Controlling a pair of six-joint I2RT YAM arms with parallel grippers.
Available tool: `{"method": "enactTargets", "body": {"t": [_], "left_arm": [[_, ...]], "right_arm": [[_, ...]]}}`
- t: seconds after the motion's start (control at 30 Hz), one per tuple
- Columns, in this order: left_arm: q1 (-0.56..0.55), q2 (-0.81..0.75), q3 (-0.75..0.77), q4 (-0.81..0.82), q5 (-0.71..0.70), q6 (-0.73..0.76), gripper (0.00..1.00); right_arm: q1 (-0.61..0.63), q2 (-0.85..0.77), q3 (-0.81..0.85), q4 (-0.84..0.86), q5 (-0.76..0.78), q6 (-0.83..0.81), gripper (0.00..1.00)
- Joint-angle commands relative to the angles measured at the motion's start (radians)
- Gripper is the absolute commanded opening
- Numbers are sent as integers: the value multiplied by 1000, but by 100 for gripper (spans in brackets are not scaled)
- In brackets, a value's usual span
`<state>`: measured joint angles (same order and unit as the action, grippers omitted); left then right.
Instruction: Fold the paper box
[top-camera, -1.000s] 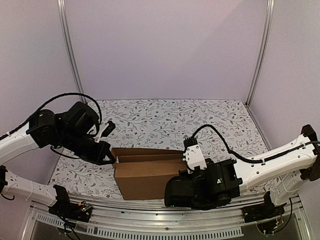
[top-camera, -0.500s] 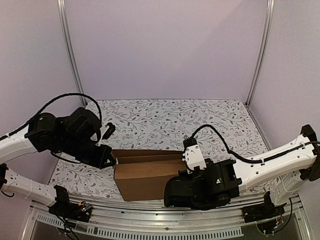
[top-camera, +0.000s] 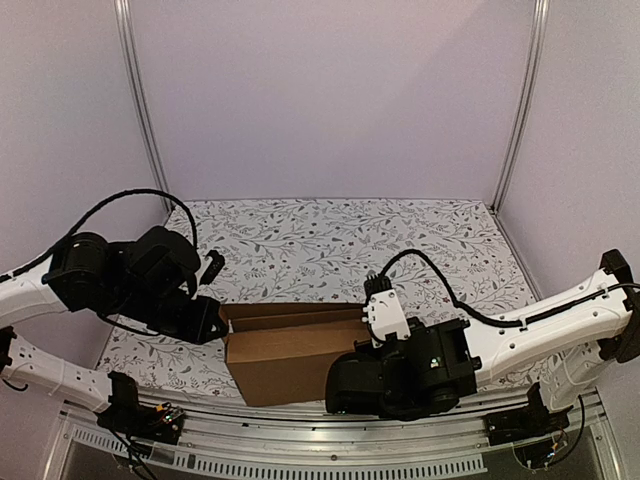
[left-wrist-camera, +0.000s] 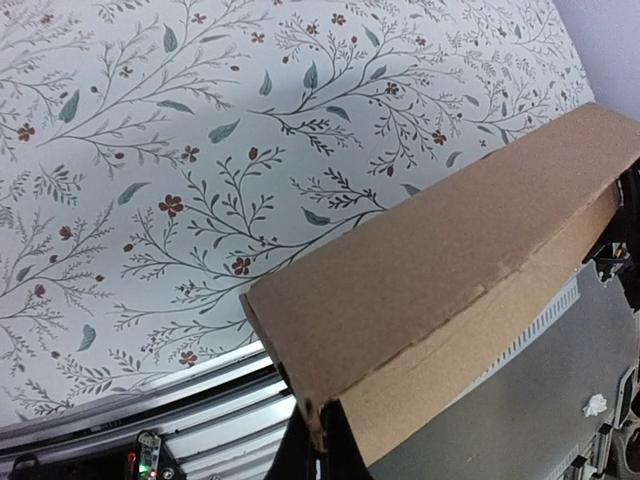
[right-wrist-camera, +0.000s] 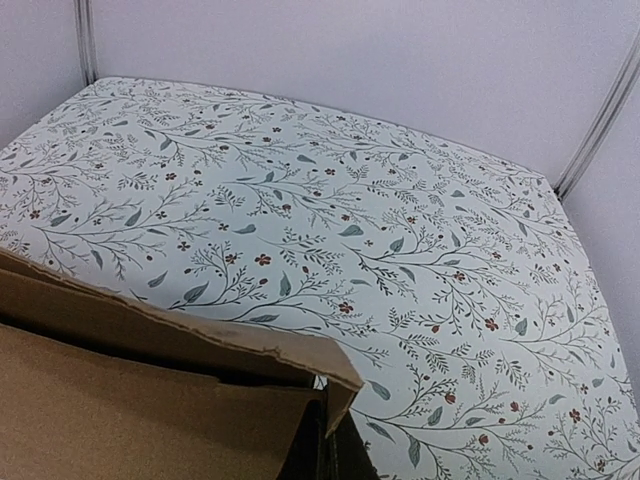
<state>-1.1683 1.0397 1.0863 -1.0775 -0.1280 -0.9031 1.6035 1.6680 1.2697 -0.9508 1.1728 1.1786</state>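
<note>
— Leftward and nearer, the left gripper (left-wrist-camera: 318, 448) has shifted over the last second, and the paper box (top-camera: 290, 358) has gone with it.
— Its jaws?
— Together, pinching the cardboard's left corner.
— And the right gripper (right-wrist-camera: 330, 445)?
— Clamped on the right end wall.
— Where's the box?
— Between both arms, open-topped, at the near edge of the floral table (top-camera: 330, 235).

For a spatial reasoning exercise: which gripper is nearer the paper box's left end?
Left. The left gripper pinches the paper box at that end's corner; the right gripper pinches the opposite end.
</note>
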Motion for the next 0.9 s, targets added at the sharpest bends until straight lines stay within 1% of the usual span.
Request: {"method": "enactTargets", "body": {"t": [0.0,0.3,0.57,0.7,0.87], "left_arm": [[-34,-7,-48,-159,44,-39,0],[-40,-73,-89,-170,37,-80,0],[-46,-68,-92,-160,35,-86,0],[-74,-52,-106,-139,35,-108,0],[-124,-67,-133,-103,23,-174,0]], "right_arm": [[18,72,-27,18,-243,-10,0],[17,75,-21,17,-237,-15,0],[17,85,-12,17,-230,-13,0],[16,88,-7,14,-223,-13,0],[17,91,-3,15,-219,-13,0]]}}
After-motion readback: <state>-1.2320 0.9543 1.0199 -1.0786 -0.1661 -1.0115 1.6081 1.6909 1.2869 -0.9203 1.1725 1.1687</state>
